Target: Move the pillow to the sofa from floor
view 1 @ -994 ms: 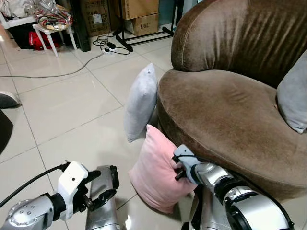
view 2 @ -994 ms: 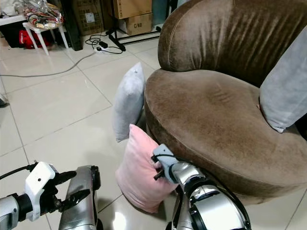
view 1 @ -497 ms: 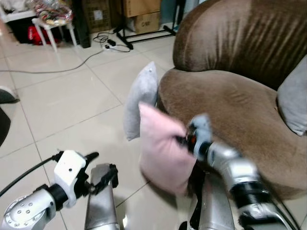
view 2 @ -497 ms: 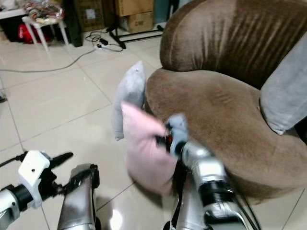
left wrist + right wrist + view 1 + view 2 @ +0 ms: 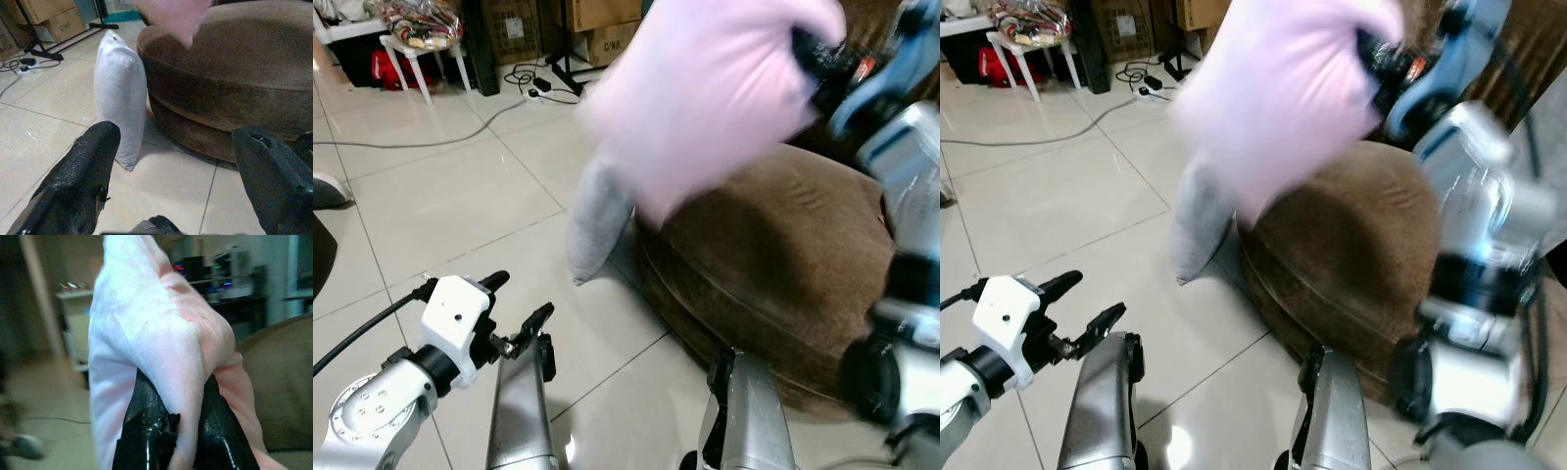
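Pink pillow (image 5: pixel 705 98) is held pinched in the closed jaws of the right gripper (image 5: pixel 171 423), raised above the near edge of the brown sofa (image 5: pixel 773 255); the seat lies below and beyond, while the left gripper (image 5: pixel 171 171) is kept open beside the sofa

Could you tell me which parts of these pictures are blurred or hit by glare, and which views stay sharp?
In both eye views the soft pink pillow and the silver right arm are smeared by motion blur, while the tiled floor stays sharp, with a small glare patch at the bottom. The left wrist view is crisp on the grey upright pillow. In the right wrist view the background is soft, and the right gripper pinches pink fabric.
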{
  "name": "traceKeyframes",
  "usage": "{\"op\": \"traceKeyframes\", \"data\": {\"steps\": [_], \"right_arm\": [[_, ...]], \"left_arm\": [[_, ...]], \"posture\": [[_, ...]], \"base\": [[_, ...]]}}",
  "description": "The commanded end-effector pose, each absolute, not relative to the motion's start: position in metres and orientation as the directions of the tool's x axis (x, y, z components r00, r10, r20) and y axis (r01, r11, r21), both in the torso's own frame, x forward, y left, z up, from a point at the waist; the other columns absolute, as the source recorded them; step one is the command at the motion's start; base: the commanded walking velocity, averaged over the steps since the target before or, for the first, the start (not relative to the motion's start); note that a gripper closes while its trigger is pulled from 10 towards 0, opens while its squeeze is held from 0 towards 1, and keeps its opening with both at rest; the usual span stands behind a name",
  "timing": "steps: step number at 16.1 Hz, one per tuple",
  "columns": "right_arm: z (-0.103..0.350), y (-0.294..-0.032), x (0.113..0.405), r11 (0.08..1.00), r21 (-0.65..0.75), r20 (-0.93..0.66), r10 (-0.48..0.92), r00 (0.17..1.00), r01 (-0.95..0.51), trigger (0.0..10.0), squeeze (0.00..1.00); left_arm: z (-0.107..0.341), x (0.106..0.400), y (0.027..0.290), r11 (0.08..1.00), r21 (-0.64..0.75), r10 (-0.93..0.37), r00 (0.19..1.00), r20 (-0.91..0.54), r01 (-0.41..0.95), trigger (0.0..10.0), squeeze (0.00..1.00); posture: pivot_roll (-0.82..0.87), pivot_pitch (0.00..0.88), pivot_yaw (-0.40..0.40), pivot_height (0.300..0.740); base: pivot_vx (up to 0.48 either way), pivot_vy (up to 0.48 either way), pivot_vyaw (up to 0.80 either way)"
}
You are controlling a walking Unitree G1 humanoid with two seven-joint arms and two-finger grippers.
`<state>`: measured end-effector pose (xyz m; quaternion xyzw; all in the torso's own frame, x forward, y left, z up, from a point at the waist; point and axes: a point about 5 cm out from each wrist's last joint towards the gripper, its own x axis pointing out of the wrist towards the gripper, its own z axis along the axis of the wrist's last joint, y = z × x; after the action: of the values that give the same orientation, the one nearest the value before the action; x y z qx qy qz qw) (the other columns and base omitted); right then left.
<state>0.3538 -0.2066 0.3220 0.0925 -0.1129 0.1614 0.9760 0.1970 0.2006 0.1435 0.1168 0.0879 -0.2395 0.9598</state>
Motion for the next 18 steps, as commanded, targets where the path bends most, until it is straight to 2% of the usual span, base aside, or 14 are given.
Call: {"op": "traceKeyframes", "data": {"steps": [1, 2, 3, 4, 6, 10, 13, 16, 18], "right_arm": [[0.330, -0.208, 0.356, 0.957, 0.073, 0.234, 0.257, 0.938, -0.280, 2.9, 0.00], [0.321, -0.202, 0.361, 0.964, 0.000, 0.146, 0.264, 0.953, -0.267, 10.0, 0.00], [0.298, -0.188, 0.369, 0.960, -0.067, 0.026, 0.276, 0.961, -0.273, 10.0, 0.00], [0.279, -0.166, 0.373, 0.942, -0.145, -0.027, 0.302, 0.953, -0.303, 10.0, 0.00], [0.279, -0.155, 0.374, 0.946, -0.129, -0.016, 0.299, 0.954, -0.299, 10.0, 0.00], [0.296, -0.161, 0.380, 0.974, -0.056, 0.062, 0.225, 0.972, -0.222, 10.0, 0.00], [0.285, -0.157, 0.374, 0.980, 0.056, 0.079, 0.187, 0.979, -0.192, 10.0, 0.00], [0.284, -0.159, 0.370, 0.982, 0.079, 0.109, 0.165, 0.980, -0.174, 10.0, 0.00], [0.309, -0.172, 0.368, 0.986, 0.102, 0.211, 0.105, 0.972, -0.129, 10.0, 0.00]], "left_arm": [[0.144, 0.199, 0.202, 0.860, 0.198, -0.426, 0.876, -0.229, 0.470, 10.0, 0.00], [0.144, 0.201, 0.202, 0.860, 0.204, -0.423, 0.877, -0.228, 0.468, 10.0, 0.00], [0.144, 0.203, 0.201, 0.858, 0.209, -0.423, 0.876, -0.230, 0.469, 10.0, 0.00], [0.144, 0.205, 0.200, 0.855, 0.218, -0.423, 0.876, -0.229, 0.470, 10.0, 0.00], [0.146, 0.207, 0.199, 0.857, 0.226, -0.419, 0.881, -0.218, 0.463, 10.0, 0.00], [0.153, 0.219, 0.204, 0.872, 0.267, -0.376, 0.911, -0.169, 0.409, 10.0, 0.00], [0.159, 0.234, 0.200, 0.905, 0.297, -0.290, 0.952, -0.094, 0.305, 10.0, 0.00], [0.158, 0.236, 0.192, 0.908, 0.298, -0.285, 0.955, -0.078, 0.295, 10.0, 0.00], [0.164, 0.241, 0.195, 0.915, 0.304, -0.263, 0.963, -0.051, 0.266, 10.0, 0.00]], "posture": [[0.05, 0.000, -0.071, 0.425], [0.06, 0.000, -0.075, 0.425], [0.06, 0.000, -0.076, 0.425], [0.07, 0.000, -0.081, 0.425], [0.08, 0.000, -0.082, 0.425], [0.07, 0.000, -0.076, 0.450], [0.06, 0.000, -0.080, 0.480], [0.05, 0.000, -0.074, 0.510], [0.05, 0.000, -0.071, 0.530]], "base": [[0.000, 0.000, 0.00], [0.000, 0.000, 0.00], [0.000, 0.000, 0.00], [0.000, 0.000, 0.00], [0.000, 0.000, 0.00], [0.000, 0.000, 0.00], [0.000, 0.000, 0.00], [0.000, 0.000, 0.00], [0.000, 0.000, 0.00]]}}
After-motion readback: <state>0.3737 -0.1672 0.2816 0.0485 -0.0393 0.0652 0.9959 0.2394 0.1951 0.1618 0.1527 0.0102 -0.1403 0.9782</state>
